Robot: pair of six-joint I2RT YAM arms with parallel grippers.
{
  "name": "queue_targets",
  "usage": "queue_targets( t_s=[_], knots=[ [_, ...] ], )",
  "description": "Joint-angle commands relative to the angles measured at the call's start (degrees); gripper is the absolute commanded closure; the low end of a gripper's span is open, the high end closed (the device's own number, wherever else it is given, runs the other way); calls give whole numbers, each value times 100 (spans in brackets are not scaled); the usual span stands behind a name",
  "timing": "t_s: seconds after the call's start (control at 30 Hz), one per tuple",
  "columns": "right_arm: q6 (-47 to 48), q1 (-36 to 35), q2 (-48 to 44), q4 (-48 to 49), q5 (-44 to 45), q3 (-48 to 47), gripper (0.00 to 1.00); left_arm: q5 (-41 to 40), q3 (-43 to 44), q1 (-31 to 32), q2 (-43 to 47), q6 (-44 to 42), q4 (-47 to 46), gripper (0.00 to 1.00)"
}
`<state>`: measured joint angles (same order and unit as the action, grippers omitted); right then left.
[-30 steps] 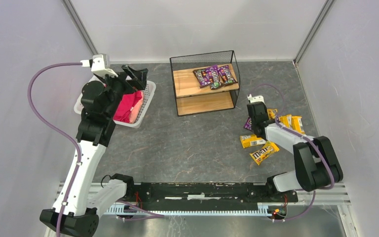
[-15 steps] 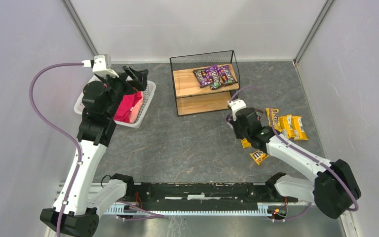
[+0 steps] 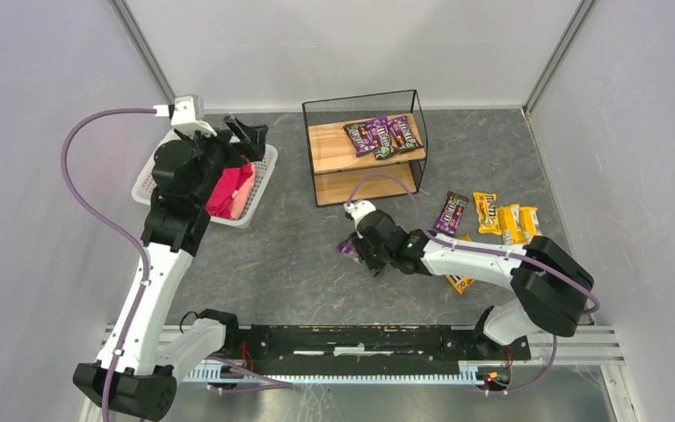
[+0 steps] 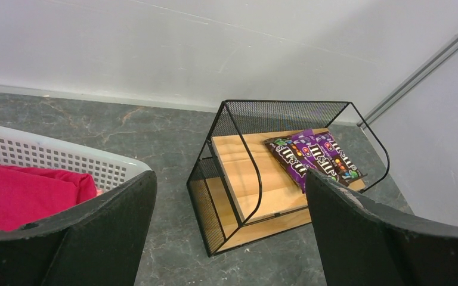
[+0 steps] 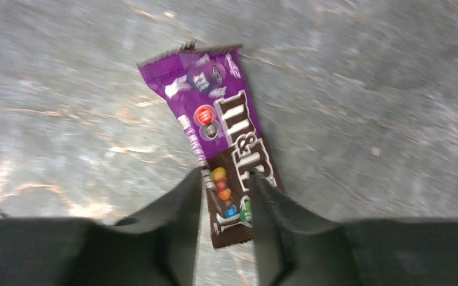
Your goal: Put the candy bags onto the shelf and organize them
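— And the right end effector?
— Narrow, pinching the purple candy bag, which juts past its fingertips; the shelf stands well beyond.
— The left end effector?
— Spread wide.

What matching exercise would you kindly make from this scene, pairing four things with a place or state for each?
1. pink-red bundle
2. yellow bags
3. left gripper
4. right gripper

A. closed on a purple bag
B. in the white basket
C. open wide
D. on the table, right of the shelf

Pairs: 1-B, 2-D, 3-C, 4-A.
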<state>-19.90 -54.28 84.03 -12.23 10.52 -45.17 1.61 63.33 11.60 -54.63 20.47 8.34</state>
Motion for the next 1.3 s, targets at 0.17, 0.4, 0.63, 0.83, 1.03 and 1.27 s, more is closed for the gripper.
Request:
queue_targets(
  t_s=[0.17,0.4,0.63,0.83,1.03,1.27],
  knots=[
    [439,-280,-274,706,-1031,-208,11,124,-14,-26,-23,-144,-249,0],
    [1100,-6,-911,898,-1002,597,2,209,-5,-27,-19,-92,-258,0],
    [162,1235,-1049,1742,-2787,1308,2,202,-14,-26,-54,-96,-262,0],
    [-1052,1712,-1050,2546,-3328,2025,18,291,-14,-25,-70,-44,-266,0],
    [-2099,1667,-870,3667,-3122,2663,28,342,-5,-26,-65,-11,-263,0],
    [-2704,1390,-865,4054,-2455,2801,42,339,4,-31,-81,-8,-251,0]
  ],
)
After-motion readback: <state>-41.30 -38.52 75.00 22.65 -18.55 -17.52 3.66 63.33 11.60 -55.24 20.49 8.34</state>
